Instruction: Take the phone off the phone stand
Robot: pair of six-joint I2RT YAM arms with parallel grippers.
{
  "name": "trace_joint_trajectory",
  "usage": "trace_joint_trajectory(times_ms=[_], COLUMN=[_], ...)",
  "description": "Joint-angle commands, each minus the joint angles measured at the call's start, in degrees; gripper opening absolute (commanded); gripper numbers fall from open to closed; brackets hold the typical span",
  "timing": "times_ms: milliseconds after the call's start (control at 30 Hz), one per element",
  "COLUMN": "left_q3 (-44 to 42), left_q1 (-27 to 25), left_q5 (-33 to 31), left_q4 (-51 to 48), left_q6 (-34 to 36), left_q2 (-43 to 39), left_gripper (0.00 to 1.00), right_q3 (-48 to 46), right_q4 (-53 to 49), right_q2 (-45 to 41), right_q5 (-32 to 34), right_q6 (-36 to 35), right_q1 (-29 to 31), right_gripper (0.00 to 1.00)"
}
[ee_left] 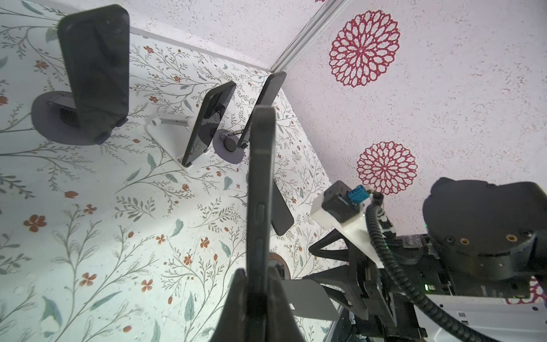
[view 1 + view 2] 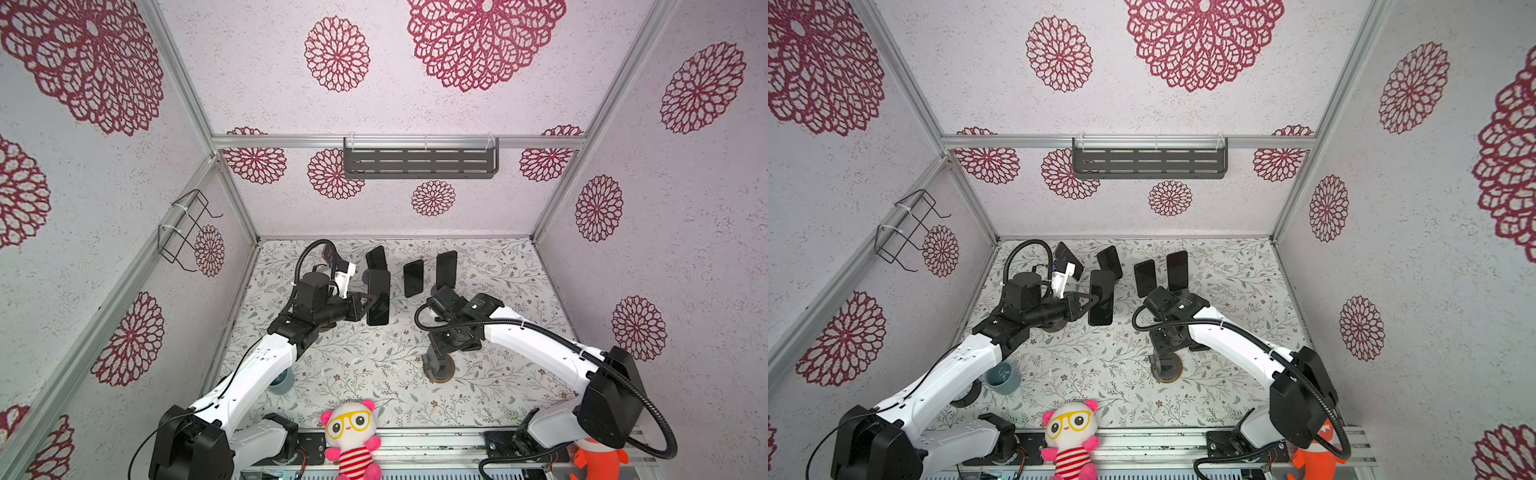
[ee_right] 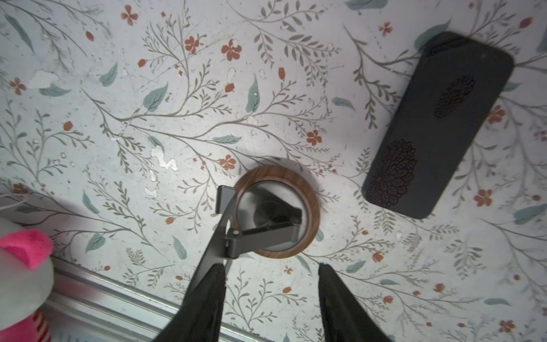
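Observation:
My left gripper [image 1: 257,272] is shut on the lower end of a black phone [image 1: 260,183], seen edge-on. In both top views that phone [image 2: 379,305] hangs upright above the table at the left gripper [image 2: 368,301]. A wood-ringed stand base [image 1: 279,262] lies just behind the held phone. My right gripper [image 3: 272,266] is open and empty over another phone stand [image 3: 278,216] with a wood-ringed round base; one finger lies against the stand's dark plate. A second black phone [image 3: 438,127] lies flat on the table beside that stand. The right fingers are hidden under the arm [image 2: 469,309] in the top views.
Four more black phones [image 2: 376,259] [image 2: 413,278] [image 2: 446,270] stand at the back of the table. A plush doll [image 2: 353,436] and an orange toy [image 2: 598,461] sit at the front rail. A blue cup [image 2: 1004,377] stands by the left arm.

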Motion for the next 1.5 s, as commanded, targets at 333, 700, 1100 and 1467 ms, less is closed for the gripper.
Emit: trace_joint_trajectory(times_ms=[333, 700, 1100, 1467], left_q3=[0.22, 2.1, 7.3, 4.44], left_q1=[2.42, 5.33, 16.22, 26.68], left_q5=[-0.32, 0.29, 2.35, 8.97], left_q4=[1.14, -1.73, -13.89, -20.57], left_q6=[-0.11, 1.18, 0.53, -3.15], left_q2=[-2.75, -4.0, -13.31, -19.12], left_gripper=[0.0, 0.0, 0.0, 0.0], right_q3=[-2.28, -0.4, 18.05, 46.75], right_q4=[-0.18, -0.65, 2.23, 3.62], right_q2=[-4.95, -2.43, 7.98, 34.77], right_q5=[-1.32, -3.37, -3.33, -3.38], right_q6=[6.61, 9.58, 3.49, -0.06], right_q1=[2.16, 3.45, 6.49, 6.56], right_gripper=[0.63, 0.04, 0.0, 0.0])
